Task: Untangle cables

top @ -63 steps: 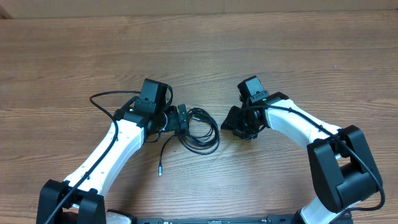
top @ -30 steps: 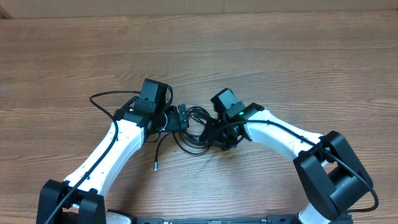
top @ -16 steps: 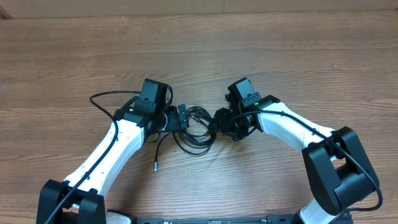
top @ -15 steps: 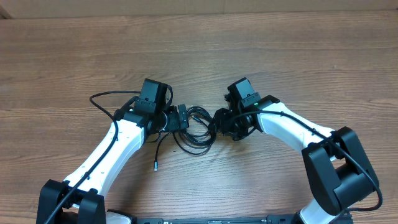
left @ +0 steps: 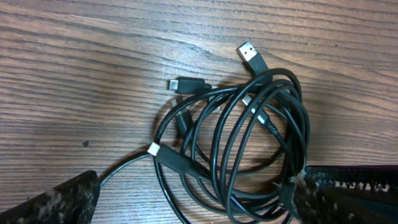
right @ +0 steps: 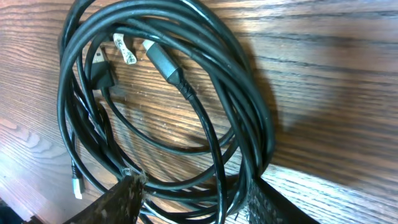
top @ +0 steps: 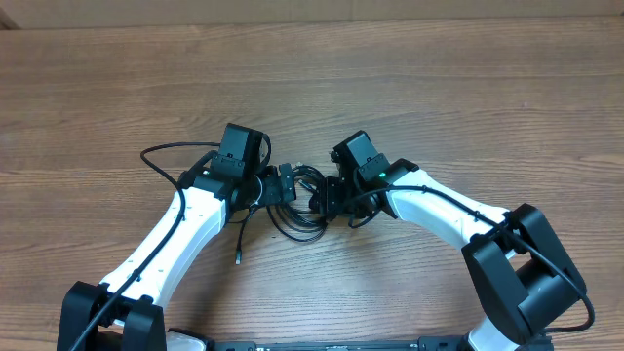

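Overhead, we see the cables (top: pixel 300 219) coiled on the bench (top: pixel 439 88) between the two arms. The left claw (top: pixel 281 185) gapes wide beside the coil. The right claw (right: pixel 193 199) stands apart astride several strands, seemingly not pinching them.

The right gripper (top: pixel 330 198) has been brought back leftward onto the right edge of the cables (top: pixel 292 226), which have been bunched tighter and nudged left.

Bright, even lighting with soft shadows; close foreground slightly blurred.
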Controlling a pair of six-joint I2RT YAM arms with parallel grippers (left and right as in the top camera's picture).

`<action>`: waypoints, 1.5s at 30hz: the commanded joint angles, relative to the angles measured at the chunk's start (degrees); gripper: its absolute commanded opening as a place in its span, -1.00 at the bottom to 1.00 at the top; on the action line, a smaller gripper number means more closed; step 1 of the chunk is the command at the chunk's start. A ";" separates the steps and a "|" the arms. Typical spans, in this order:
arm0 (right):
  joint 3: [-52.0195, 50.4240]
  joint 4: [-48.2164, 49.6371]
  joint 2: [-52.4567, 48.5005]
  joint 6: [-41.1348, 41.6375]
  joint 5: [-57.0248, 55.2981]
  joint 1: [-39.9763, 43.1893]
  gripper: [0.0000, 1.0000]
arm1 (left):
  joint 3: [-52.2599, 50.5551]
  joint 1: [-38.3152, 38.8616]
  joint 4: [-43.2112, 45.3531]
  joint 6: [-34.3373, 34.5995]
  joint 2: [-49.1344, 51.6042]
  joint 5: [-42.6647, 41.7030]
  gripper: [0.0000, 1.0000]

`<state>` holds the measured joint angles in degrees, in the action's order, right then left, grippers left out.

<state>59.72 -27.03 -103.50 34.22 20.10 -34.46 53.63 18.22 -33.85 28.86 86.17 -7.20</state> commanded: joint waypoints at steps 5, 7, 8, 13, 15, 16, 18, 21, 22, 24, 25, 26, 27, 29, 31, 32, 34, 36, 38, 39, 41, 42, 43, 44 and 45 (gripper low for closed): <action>0.98 0.94 0.28 4.98 -0.57 -2.75 0.22 | 0.83 -0.20 0.04 0.94 0.44 0.57 0.99; 0.98 1.75 0.28 4.96 -0.57 -3.56 0.24 | 0.83 -0.20 0.04 0.96 0.44 0.55 0.99; 0.98 2.08 0.28 4.96 -0.61 -3.91 0.25 | 0.83 -0.20 0.07 0.96 0.44 0.57 0.99; 0.98 1.68 0.28 4.52 -1.22 -4.04 0.42 | 0.83 -0.20 0.04 0.96 0.44 0.55 0.99; 0.98 1.22 0.28 4.52 -1.55 -3.72 0.53 | 0.83 -0.20 0.07 0.94 0.44 0.57 0.99; 0.98 1.22 0.28 4.52 -1.95 -3.50 0.55 | 0.83 -0.20 0.04 0.94 0.44 0.57 0.99; 0.98 1.22 0.28 4.50 -2.08 -3.19 0.57 | 0.83 -0.20 0.07 0.94 0.44 0.57 0.99; 0.98 1.20 0.28 4.28 -2.12 -2.97 0.57 | 0.83 -0.20 0.04 0.96 0.44 0.57 0.99; 0.98 1.22 0.28 3.72 -2.12 -2.97 0.58 | 0.83 -0.20 0.04 0.94 0.44 0.57 0.99; 0.98 1.22 0.28 2.62 -2.36 -2.97 0.64 | 0.83 -0.20 0.04 0.96 0.44 0.57 0.99; 0.98 1.20 0.28 2.58 -2.82 -2.97 0.66 | 0.83 -0.20 0.04 0.96 0.44 0.57 0.99; 0.98 1.16 0.28 2.60 -3.56 -2.97 0.68 | 0.83 -0.20 0.04 0.96 0.44 0.57 0.99; 0.98 1.16 0.28 2.58 -4.31 -2.97 0.69 | 0.83 -0.20 0.07 0.94 0.44 0.57 0.98; 0.98 1.16 0.28 2.60 -5.86 -2.97 0.71 | 0.83 -0.20 0.04 0.94 0.44 0.57 0.99; 0.98 1.25 0.28 2.60 -6.60 -2.97 0.76 | 0.83 -0.20 0.07 0.96 0.44 0.57 0.99; 0.98 1.27 0.28 2.60 -6.60 -2.97 0.80 | 0.83 -0.20 0.07 0.96 0.44 0.57 0.98; 0.98 1.29 0.28 2.60 -6.93 -2.97 0.82 | 0.83 -0.20 0.04 0.96 0.44 0.57 0.99; 0.98 1.29 0.28 2.60 -7.85 -2.97 0.82 | 0.83 -0.20 0.04 0.96 0.44 0.57 0.99; 0.98 1.42 0.28 2.60 -8.68 -2.97 0.82 | 0.83 -0.20 0.04 0.96 0.44 0.57 0.99; 0.98 1.51 0.31 2.60 -8.74 -2.97 0.82 | 0.83 -0.20 0.04 0.94 0.44 0.57 0.99; 0.98 1.75 0.28 2.60 -9.09 -2.95 0.83 | 0.83 -0.20 0.04 0.96 0.44 0.57 0.99; 0.98 1.88 0.28 2.60 -9.51 -2.95 0.83 | 0.83 -0.20 0.04 0.96 0.44 0.57 0.99; 0.98 1.95 0.28 2.60 -9.92 -2.95 0.83 | 0.83 -0.20 0.04 0.96 0.44 0.57 0.99; 0.98 2.10 0.28 2.60 -10.23 -2.95 0.83 | 0.83 -0.20 0.04 0.96 0.44 0.57 0.99; 0.98 2.21 0.28 2.60 -10.23 -2.95 0.83 | 0.83 -0.20 0.04 0.96 0.44 0.57 0.99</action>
<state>59.72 -25.28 -103.50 37.28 11.70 -37.80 53.63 18.22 -33.85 28.86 86.17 -7.20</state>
